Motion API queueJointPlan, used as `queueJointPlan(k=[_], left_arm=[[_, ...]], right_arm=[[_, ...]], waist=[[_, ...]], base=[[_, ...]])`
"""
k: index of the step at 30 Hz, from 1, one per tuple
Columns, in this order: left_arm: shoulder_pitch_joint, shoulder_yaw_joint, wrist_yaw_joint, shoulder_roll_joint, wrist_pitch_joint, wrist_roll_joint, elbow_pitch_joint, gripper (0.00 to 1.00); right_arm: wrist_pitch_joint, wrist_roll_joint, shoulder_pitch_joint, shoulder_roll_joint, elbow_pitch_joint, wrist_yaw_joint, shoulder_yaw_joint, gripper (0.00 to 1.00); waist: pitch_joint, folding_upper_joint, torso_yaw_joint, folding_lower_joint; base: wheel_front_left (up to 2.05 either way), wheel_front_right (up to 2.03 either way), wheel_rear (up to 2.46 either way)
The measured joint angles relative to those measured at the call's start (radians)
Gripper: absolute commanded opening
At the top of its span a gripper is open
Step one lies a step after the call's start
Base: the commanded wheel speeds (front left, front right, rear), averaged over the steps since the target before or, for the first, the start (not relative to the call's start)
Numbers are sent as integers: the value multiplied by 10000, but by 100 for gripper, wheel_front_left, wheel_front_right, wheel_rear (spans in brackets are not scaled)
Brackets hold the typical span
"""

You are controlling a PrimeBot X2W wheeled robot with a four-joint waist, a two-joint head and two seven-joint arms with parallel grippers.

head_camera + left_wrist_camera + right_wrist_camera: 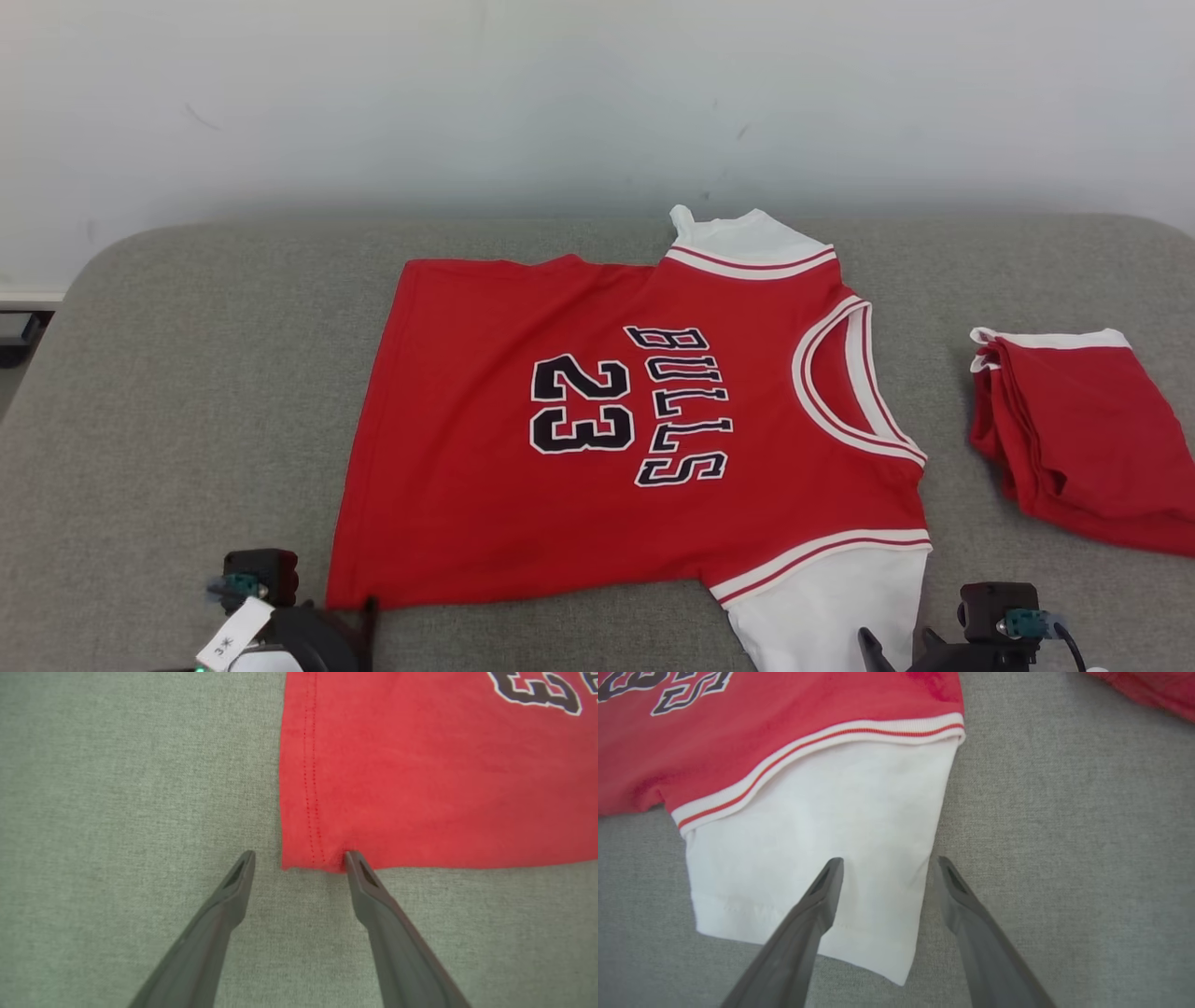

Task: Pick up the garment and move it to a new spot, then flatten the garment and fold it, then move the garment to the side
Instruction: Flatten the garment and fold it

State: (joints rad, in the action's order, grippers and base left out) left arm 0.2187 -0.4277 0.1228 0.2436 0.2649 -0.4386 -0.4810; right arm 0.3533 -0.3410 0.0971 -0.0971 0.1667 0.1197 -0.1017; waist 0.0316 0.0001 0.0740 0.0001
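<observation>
Head view puts the jersey (607, 439) in the middle of the frame, spread flat on the grey cushion (187, 392), collar toward the right and hem toward the left. It is thin knit cloth with a red body, ribbed white-and-red trim, white sleeves and a black printed "BULLS 23". I judge it light and limp. It should drape and crease at once, and it should drag on the woven upholstery rather than slide. The best holds are the edges, where doubled, stitched layers give my fingers something to bite.

My left gripper (300, 855) stands wide with nothing in it. One fingertip touches the hem corner (310, 861) at the centre of the left wrist view, and the other is over bare cushion. My right gripper (888, 860) is equally wide and empty, straddling the right edge of the white sleeve (822, 826). Whether it presses the cloth I cannot tell.

Further out, a folded red piece (1074, 439) with white trim lies at the right edge, well apart. The cushion is coarse-woven with rounded corners, below a pale wall (373, 93).
</observation>
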Motion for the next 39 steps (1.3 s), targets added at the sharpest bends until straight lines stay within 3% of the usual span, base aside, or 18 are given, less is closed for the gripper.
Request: queueJointPlan(k=[1, 3, 4, 5, 9, 20, 22, 23, 24, 26, 27, 39], left_arm=[[41, -21, 0, -31, 42, 0, -102, 100], [116, -21, -2, -90, 63, 0, -263, 89], [151, -23, -4, -119, 63, 0, -353, 74], [160, -23, -8, -140, 63, 0, -426, 49], [170, -27, -69, -176, 12, -2, -587, 4], [355, -42, -190, -267, -142, -6, -970, 10], [356, -48, -265, -278, -196, -10, -1053, 8], [356, -52, -267, -286, -209, -12, -1089, 8], [356, -54, -272, -290, -238, -17, -1114, 0], [359, -56, -311, -301, -290, -17, -1160, 0], [360, -56, -351, -301, -293, -19, -1179, 0], [538, 21, -441, -408, -560, -127, -1269, 0]], right_arm=[[58, 0, 1, 2, -2, 10, -2, 100], [178, 21, 13, 4, -6, 25, -8, 100], [274, 46, 21, 6, -12, 33, -6, 100], [336, 48, 27, 6, -17, 33, -6, 100], [545, 59, 70, 23, -21, 35, -13, 100], [1064, 92, 394, 58, -29, 36, 13, 100], [1147, 96, 403, 63, -29, 36, 61, 64], [1179, 102, 414, 67, -27, 38, 102, 51], [1231, 102, 424, 67, -25, 42, 128, 38], [1292, 109, 436, 79, -25, 44, 146, 25], [1313, 125, 437, 94, -27, 44, 159, 0], [1407, 79, 632, 238, -430, 46, 472, 0]], waist=[[10, 0, 1, 0], [27, 0, 4, 0], [40, 0, 5, 0], [46, 0, 6, 0], [50, -1, 9, 0], [-13, -1, 63, -1], [-25, -1, 73, -1], [-31, -1, 77, 0], [-37, -1, 80, -1], [-45, -1, 83, 0], [-47, -1, 84, -1], [-24, -1, 90, 0]], base=[[0, 0, 0], [0, 0, 0], [0, 0, 0], [0, 0, 0], [0, 0, 0], [0, 0, 0], [0, 0, 0], [0, 0, 0], [0, 0, 0], [0, 0, 0], [0, 0, 0], [0, 0, 0]])
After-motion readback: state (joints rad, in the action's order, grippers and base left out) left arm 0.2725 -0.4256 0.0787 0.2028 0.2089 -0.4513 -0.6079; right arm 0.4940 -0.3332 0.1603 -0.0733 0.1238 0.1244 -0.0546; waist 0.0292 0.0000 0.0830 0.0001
